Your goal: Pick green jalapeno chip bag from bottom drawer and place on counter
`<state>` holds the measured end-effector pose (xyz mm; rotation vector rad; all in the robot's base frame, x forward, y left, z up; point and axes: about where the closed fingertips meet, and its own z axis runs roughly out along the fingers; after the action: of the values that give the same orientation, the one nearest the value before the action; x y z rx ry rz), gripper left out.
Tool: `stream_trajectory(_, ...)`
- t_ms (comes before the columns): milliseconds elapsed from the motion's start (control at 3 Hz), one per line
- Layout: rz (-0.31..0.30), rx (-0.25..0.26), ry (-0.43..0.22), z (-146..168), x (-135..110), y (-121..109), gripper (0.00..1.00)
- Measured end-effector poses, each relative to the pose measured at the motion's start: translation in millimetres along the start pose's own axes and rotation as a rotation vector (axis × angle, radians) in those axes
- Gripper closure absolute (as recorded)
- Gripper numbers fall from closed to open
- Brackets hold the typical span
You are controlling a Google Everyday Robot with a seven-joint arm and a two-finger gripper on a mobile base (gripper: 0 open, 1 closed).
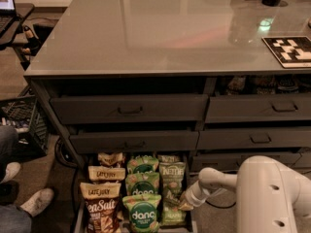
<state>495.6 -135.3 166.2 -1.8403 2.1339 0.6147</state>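
The bottom drawer (77, 217) is pulled out at the foot of the cabinet, packed with chip bags in three columns. The green jalapeno chip bag (173, 175), dark olive with "Kettle" lettering, stands in the right column, with another olive bag (173, 213) behind it. My gripper (183, 205) reaches in from the right on the white arm (214, 181), low over that right column and against the front olive bag. The glossy grey counter (146, 33) spreads above.
Bright green "dang" bags (142, 212) fill the middle column, tan "Late July" bags (104, 198) the left. Two upper left drawers (130, 108) stand slightly open. A black-and-white tag board (289, 50) lies on the counter's right. A person's shoes (30, 201) and a crate (19, 115) are at left.
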Motion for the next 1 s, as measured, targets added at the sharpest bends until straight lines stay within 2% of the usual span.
stream_trajectory(1000, 0.101, 0.019, -0.027, -81, -49, 6, 1.0)
